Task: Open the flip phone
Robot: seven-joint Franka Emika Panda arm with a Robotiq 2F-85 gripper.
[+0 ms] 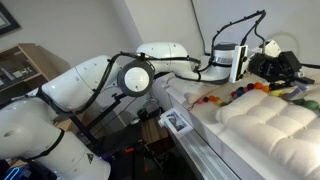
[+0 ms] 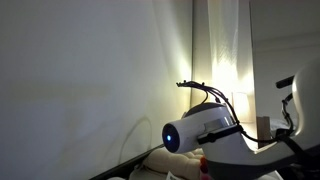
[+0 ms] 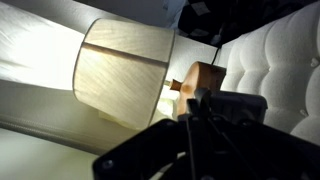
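Note:
A small flat white-framed thing with a coloured picture or screen lies at the near left end of the white surface, left of the cushion. My gripper [image 1: 278, 65] hangs in the air at the far right, above a string of coloured beads [image 1: 240, 95] and well away from the white-framed thing. In the wrist view its two dark fingers [image 3: 198, 104] stand pressed together and seem to hold something by a thin part. A dark flat block [image 3: 242, 106] sticks out from the fingertips; what it is stays unclear.
A white tufted cushion [image 1: 270, 122] fills the right of the surface and shows in the wrist view [image 3: 285, 70]. A lit lamp with a pale shade [image 3: 120, 75] and wooden base [image 3: 203, 76] stands near the gripper. The robot's white arm [image 1: 100, 85] spans the left.

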